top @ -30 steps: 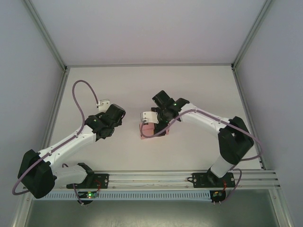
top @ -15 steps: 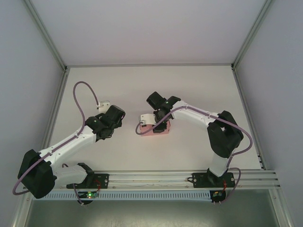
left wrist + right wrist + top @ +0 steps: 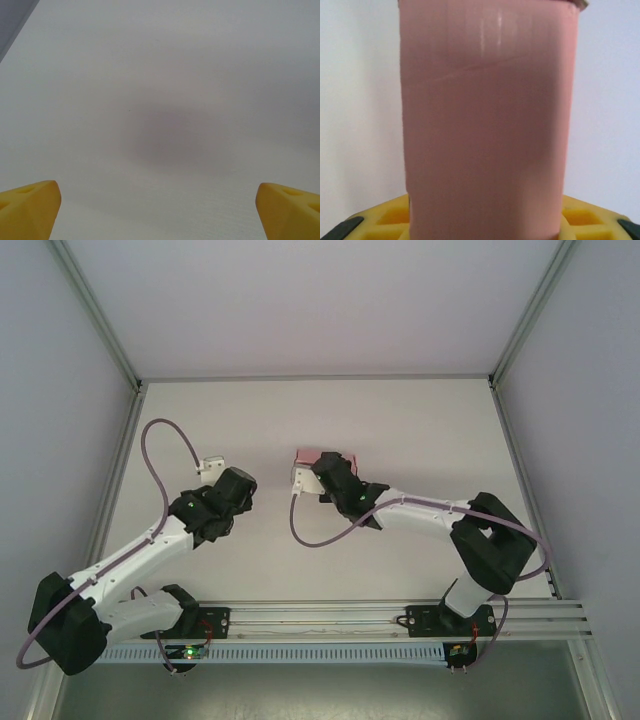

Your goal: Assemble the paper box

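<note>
The paper box (image 3: 487, 125), a folded pink carton, is clamped at its near end between the fingers of the right gripper (image 3: 485, 222) and projects straight ahead of them. Within the last second the jaws have been narrowed onto it and it has been carried away from the arm bases, so it is judged picked up for finishing. The left gripper (image 3: 160, 210) is held wide open over bare table (image 3: 420, 420), well off the right gripper's left side
</note>
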`<act>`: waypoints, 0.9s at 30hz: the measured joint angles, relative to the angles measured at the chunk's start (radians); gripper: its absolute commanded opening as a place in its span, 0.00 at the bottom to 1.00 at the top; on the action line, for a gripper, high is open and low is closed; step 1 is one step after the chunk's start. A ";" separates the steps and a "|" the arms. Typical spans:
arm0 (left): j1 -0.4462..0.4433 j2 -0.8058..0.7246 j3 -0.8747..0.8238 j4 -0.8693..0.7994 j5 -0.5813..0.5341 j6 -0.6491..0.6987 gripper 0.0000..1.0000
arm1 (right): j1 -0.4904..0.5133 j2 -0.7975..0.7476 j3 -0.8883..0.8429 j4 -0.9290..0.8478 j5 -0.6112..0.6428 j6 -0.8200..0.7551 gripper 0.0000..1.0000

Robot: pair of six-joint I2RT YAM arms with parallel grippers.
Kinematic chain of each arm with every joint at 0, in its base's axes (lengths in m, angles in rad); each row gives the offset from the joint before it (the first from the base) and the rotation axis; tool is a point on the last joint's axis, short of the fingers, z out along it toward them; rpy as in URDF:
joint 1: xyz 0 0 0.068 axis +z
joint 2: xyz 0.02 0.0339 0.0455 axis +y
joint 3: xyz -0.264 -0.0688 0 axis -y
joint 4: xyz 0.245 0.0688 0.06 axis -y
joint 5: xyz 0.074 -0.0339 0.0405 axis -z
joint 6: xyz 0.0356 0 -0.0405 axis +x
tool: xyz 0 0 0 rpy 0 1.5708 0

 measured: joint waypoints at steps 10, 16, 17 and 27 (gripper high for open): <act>0.000 -0.050 -0.029 0.000 -0.011 -0.001 1.00 | 0.030 0.201 -0.055 0.372 0.092 -0.145 0.24; 0.000 -0.060 -0.029 0.000 -0.015 -0.006 1.00 | 0.061 0.210 -0.070 0.343 0.057 -0.105 0.36; 0.000 -0.060 -0.029 0.000 -0.015 -0.007 1.00 | 0.061 0.208 -0.070 0.321 0.048 -0.089 0.39; 0.000 -0.064 -0.029 0.000 -0.015 -0.007 1.00 | 0.106 0.153 -0.074 0.132 0.032 0.047 0.71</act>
